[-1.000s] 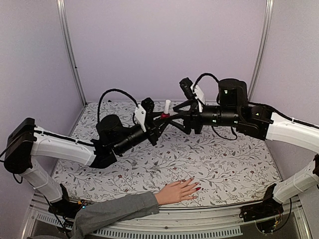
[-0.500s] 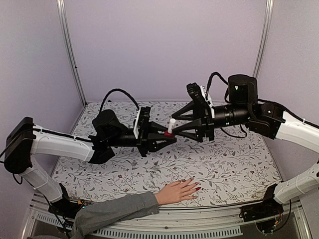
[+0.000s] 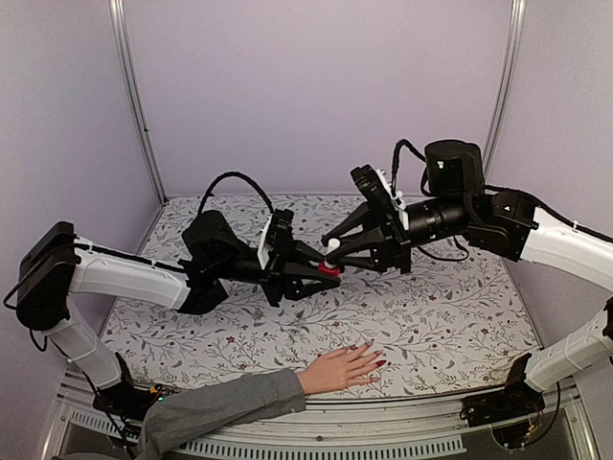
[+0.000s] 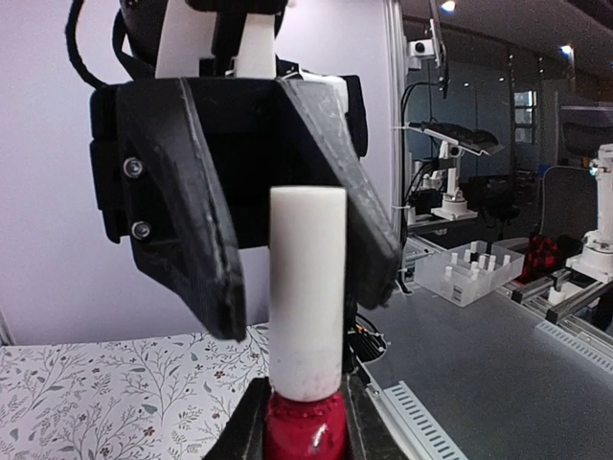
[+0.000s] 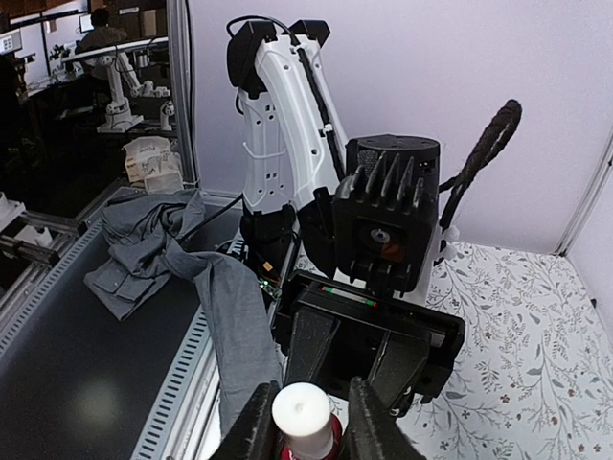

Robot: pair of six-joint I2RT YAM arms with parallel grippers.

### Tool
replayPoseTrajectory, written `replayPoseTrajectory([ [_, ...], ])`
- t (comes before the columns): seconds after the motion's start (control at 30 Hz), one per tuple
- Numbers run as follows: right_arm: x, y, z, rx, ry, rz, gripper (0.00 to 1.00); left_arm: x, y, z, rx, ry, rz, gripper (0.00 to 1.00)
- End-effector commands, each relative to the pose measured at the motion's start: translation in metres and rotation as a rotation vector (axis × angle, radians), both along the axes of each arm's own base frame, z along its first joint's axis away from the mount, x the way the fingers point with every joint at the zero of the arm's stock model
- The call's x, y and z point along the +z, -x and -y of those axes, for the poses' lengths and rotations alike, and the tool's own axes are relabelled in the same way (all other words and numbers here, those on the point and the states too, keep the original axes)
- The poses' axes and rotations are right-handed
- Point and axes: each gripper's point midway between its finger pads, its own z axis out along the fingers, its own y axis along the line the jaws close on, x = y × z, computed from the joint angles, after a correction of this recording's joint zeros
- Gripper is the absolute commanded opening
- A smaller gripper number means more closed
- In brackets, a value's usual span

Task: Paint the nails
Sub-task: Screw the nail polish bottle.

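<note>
Bottle [image 4: 305,431] is clamped in my left pincer [image 3: 319,272]. Right pincer [image 3: 332,248] is narrow around cap [image 4: 306,287], contact unclear. Best to centre it, squeeze firm, twist without tilting. Nails [image 3: 375,361] lie apart, at near table [image 3: 431,316] edge.

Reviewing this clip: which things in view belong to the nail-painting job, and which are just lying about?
Job: nails on the hand; red bottle with white cap; left claw holding it; right claw at the cap.
Lying about: floral table cover; white tray beyond the table.
</note>
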Motion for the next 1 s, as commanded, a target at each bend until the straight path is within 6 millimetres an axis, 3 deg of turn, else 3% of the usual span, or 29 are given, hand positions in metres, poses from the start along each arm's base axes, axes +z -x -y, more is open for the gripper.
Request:
replayPoseTrajectory([
  [0.0, 0.006, 0.006, -0.003, 0.031, -0.004, 0.017, 0.16, 0.014, -0.003, -0.002, -0.016, 0.048, 0.015, 0.00],
  [0.13, 0.003, 0.005, -0.005, 0.029, 0.004, 0.021, 0.00, 0.017, -0.008, -0.003, 0.014, 0.061, 0.003, 0.00],
  [0.3, -0.004, -0.005, -0.008, -0.026, 0.017, 0.017, 0.00, 0.022, -0.019, -0.005, 0.083, 0.080, 0.000, 0.00],
  [0.63, -0.017, -0.038, -0.016, -0.206, 0.036, -0.049, 0.00, 0.039, -0.061, -0.017, 0.396, 0.150, -0.003, 0.00],
  [0.97, -0.035, -0.072, -0.025, -0.367, 0.085, -0.105, 0.00, 0.036, -0.109, -0.018, 0.712, 0.126, -0.011, 0.00],
])
